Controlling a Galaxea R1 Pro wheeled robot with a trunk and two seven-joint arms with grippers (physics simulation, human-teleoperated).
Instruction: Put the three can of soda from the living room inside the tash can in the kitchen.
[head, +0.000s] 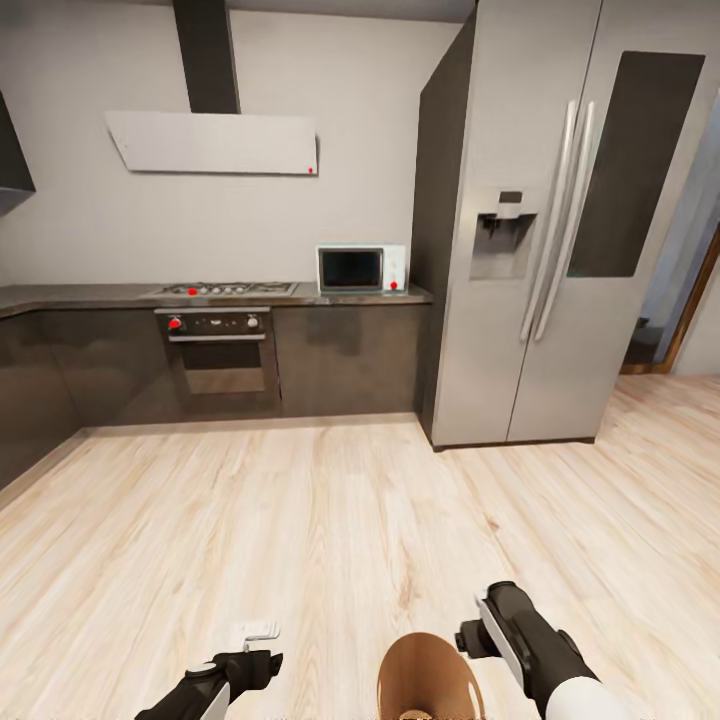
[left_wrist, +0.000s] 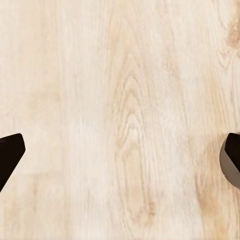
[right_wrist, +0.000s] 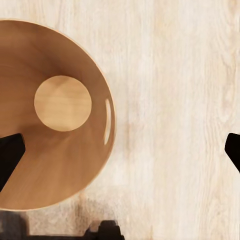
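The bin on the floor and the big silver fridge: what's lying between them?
Nothing but bare wooden floor. In the head view, pale planks run unbroken from the tash can at the robot's feet up to the fridge.

Trash can (head: 430, 680) sits upright on the light wood kitchen floor at the bottom edge of the head view, between the two arms, nearer the right one. Round, tapered, tan wood-coloured inside. Right wrist view looks straight down into the trash can (right_wrist: 75, 165): thin pale rim, slot-shaped handle cutout in the wall, flat round lighter base, nothing lying in it. Kitchen: silver double-door fridge (head: 560, 230) stands on the far right, well apart from the can.
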